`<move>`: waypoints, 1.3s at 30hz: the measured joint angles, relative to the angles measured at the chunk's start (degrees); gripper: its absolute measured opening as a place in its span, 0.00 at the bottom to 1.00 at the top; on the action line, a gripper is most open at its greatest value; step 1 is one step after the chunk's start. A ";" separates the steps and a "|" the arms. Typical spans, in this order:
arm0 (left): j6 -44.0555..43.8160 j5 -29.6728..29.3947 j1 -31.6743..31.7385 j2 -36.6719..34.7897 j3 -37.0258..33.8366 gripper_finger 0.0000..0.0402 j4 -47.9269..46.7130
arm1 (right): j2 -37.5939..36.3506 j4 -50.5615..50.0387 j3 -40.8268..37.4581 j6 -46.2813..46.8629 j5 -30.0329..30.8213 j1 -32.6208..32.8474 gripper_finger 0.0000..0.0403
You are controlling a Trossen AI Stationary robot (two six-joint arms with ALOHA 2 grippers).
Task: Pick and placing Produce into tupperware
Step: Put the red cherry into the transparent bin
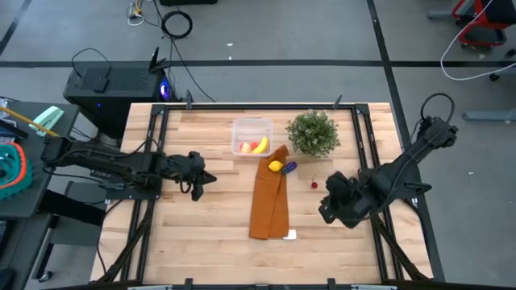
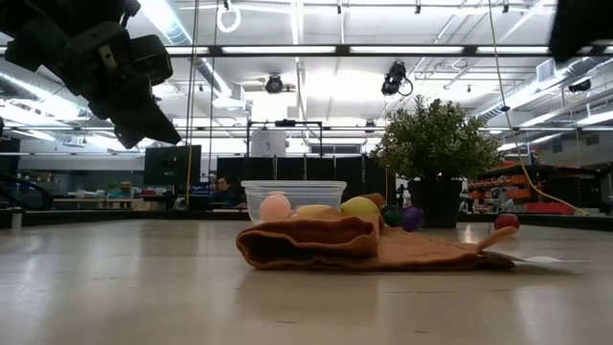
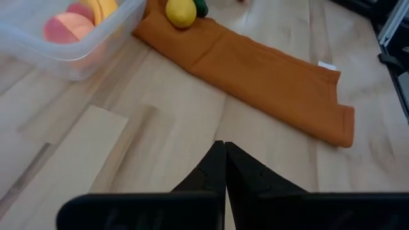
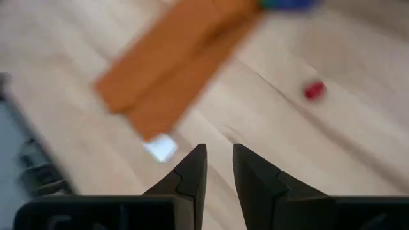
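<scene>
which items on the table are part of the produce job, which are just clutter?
Job:
tupperware, holding banana and pink-red fruit
lemon on the cloth
purple piece beside the lemon
red piece on bare wood

Lying about:
orange cloth
potted plant
white tag at the cloth's end

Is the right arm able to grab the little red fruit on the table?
Probably yes. The small red fruit lies alone on bare wood just beside the right gripper, with nothing between them; its fingers stand slightly apart.

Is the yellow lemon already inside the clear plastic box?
No, in the high view the lemon lies on the orange cloth, outside the clear box that holds the banana.
</scene>
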 joint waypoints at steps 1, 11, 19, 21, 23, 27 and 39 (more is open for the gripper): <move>0.00 0.00 0.00 0.00 0.00 0.01 -0.01 | 0.02 0.13 -2.14 4.12 0.59 0.98 0.21; -3.74 0.05 0.11 0.00 0.00 0.04 -0.42 | 0.02 14.09 -18.27 20.79 0.84 1.42 0.24; -6.99 0.05 0.11 0.02 0.00 0.03 -1.48 | 0.01 15.89 -19.66 11.88 -1.87 -10.03 0.46; -7.66 0.05 0.11 0.02 0.00 0.05 -1.54 | 0.00 16.58 -19.66 8.71 -3.96 -13.63 0.53; -8.00 0.05 0.11 0.02 0.00 0.05 -1.56 | 0.00 17.18 -19.66 6.57 -6.53 -16.79 0.61; -7.25 0.05 0.11 0.02 0.02 0.03 -1.58 | 0.00 18.86 -19.66 5.34 -8.28 -20.91 0.75; -3.29 2.57 0.00 0.06 0.02 0.07 -1.48 | 2.00 17.46 -19.62 13.54 -10.71 -27.93 0.79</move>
